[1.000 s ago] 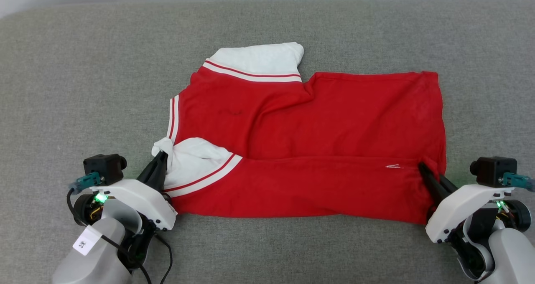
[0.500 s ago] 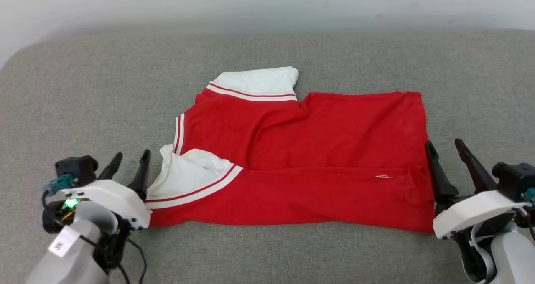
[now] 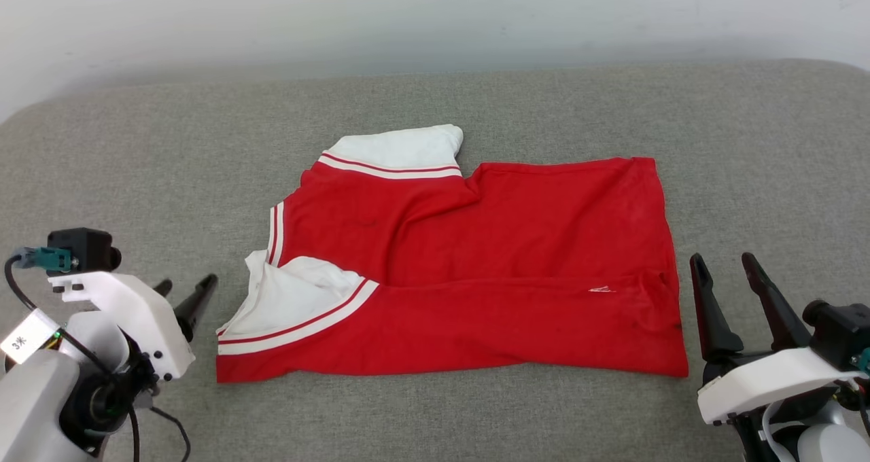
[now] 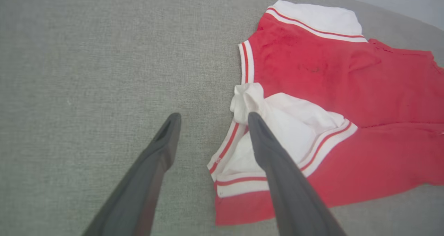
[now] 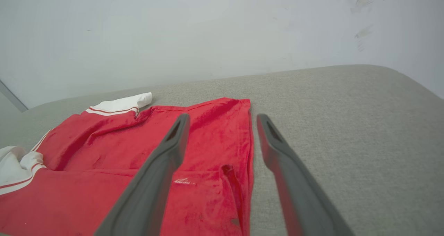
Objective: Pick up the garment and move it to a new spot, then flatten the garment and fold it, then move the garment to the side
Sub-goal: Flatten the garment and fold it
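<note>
On the grey fabric bench (image 3: 442, 421) below a pale wall (image 3: 408, 20), our left claw (image 3: 185, 287) and right claw (image 3: 721, 261) stand wide and empty, flanking the red-and-white shirt (image 3: 476, 265). It looks flattened and folded once; further folding and the move aside remain.

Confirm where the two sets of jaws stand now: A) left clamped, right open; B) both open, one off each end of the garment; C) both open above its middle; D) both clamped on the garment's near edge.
B: the left gripper and right gripper show spread jaws beside the garment, neither touching it.
</note>
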You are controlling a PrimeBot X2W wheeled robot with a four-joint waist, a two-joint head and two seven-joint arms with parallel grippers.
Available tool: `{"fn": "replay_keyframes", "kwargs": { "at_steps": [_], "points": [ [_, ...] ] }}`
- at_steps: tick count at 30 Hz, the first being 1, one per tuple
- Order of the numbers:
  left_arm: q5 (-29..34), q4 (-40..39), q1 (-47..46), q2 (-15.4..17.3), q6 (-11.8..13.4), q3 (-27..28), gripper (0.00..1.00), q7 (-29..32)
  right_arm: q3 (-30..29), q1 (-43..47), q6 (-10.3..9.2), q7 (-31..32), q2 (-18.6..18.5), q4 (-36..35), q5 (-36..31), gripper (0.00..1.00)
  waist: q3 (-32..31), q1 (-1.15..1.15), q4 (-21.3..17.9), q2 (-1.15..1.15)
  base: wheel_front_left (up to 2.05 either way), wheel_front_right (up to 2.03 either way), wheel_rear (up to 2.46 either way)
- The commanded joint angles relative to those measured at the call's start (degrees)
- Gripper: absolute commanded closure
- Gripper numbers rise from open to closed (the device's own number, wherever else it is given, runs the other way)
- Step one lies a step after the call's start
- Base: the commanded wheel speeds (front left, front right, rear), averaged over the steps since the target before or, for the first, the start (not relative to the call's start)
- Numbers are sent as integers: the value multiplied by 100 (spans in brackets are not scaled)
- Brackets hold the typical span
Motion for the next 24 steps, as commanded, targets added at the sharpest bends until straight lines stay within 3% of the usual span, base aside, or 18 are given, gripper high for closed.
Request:
{"fn": "replay_keyframes", "kwargs": {
  "at_steps": [1,7,12,18,22,23,24],
  "points": [
    [-95,-119,139,54,70,5,0,186,-14,68,-6,15,34,-60,-31,0,-2,1,-12,0,0,0,0],
    [-489,-882,443,351,414,-48,0,1111,-63,151,-6,128,140,-211,-67,0,6,1,-101,0,0,0,0],
    [-473,-960,546,376,621,-265,0,1485,-67,100,-6,176,176,-264,-71,0,125,1,-162,0,0,0,0],
    [-438,-479,421,153,658,-458,0,1609,-62,-33,-6,196,203,-291,-23,0,321,1,-236,0,0,0,0],
    [-406,-159,419,-66,534,-684,0,1691,-127,-6,-7,232,215,-260,21,0,390,1,-265,0,0,0,0],
    [-406,-97,418,-141,485,-717,24,1657,-139,-2,-6,238,217,-258,51,0,401,1,-274,0,0,0,0],
    [-416,-44,423,-214,436,-742,71,1617,-164,2,-7,266,218,-247,86,0,416,1,-280,0,0,0,0]
  ]
}}
